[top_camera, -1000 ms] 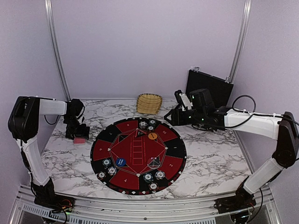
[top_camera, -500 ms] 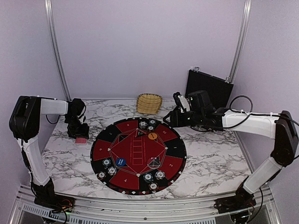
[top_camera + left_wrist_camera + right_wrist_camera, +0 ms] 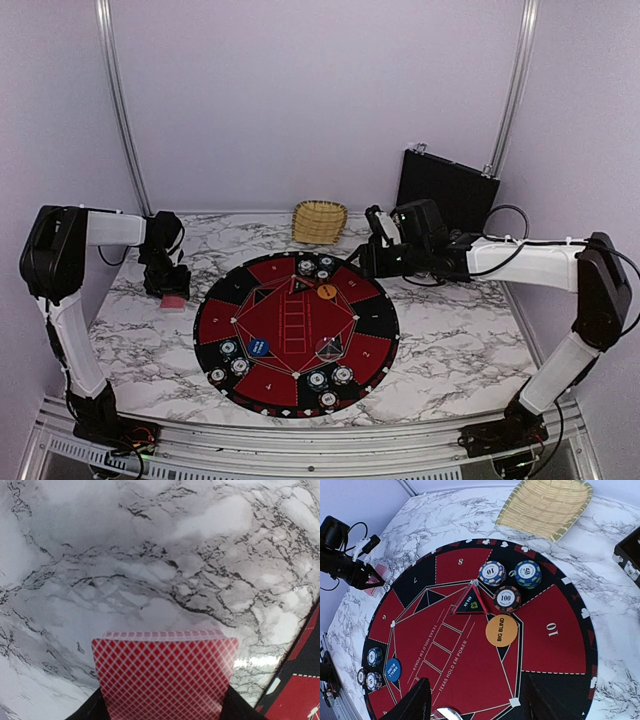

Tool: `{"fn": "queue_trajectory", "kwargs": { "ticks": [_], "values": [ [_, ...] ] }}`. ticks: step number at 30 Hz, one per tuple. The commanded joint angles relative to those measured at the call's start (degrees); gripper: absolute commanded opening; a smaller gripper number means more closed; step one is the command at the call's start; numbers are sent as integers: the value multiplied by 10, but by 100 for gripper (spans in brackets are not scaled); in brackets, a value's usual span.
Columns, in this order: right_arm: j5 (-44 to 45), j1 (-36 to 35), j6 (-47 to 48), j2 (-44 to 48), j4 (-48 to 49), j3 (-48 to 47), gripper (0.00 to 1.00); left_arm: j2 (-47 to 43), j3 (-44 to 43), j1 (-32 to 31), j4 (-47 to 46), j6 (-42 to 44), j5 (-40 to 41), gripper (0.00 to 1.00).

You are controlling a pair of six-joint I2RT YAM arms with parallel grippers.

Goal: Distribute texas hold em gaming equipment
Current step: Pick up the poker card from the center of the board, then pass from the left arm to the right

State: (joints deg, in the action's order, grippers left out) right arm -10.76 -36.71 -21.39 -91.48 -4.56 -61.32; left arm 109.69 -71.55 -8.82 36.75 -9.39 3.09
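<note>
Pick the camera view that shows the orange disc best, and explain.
The right wrist view: the orange disc is large, unobstructed, its BIG BLIND lettering legible. The top external view shows the disc only as a small orange dot. The left wrist view misses it.

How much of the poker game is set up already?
Done: chip stacks sit at several seats on the mat, plus the orange Big Blind disc and blue Small Blind disc. In hand: the left gripper is shut on the red-backed cards beside the mat; the right gripper hangs open. Left: no dealt cards show yet, so dealing probably remains.
</note>
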Motion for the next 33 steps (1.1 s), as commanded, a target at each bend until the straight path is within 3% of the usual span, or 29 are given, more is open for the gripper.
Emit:
{"fn": "queue_trajectory", "kwargs": {
  "ticks": [1,16,28,33],
  "values": [
    [-20,3,-10,-11,17,-29,61,-12,-21,-3,60,7,14,49],
    [-125,18,-52,-50,25,-67,61,-41,-81,-68,132,-2,1,49],
    [-327,32,-205,-132,135,-64,62,-54,-140,-209,175,-28,-50,49],
    [-367,32,-255,-158,188,-46,62,-53,-164,-275,193,-36,-61,49]
  ]
}}
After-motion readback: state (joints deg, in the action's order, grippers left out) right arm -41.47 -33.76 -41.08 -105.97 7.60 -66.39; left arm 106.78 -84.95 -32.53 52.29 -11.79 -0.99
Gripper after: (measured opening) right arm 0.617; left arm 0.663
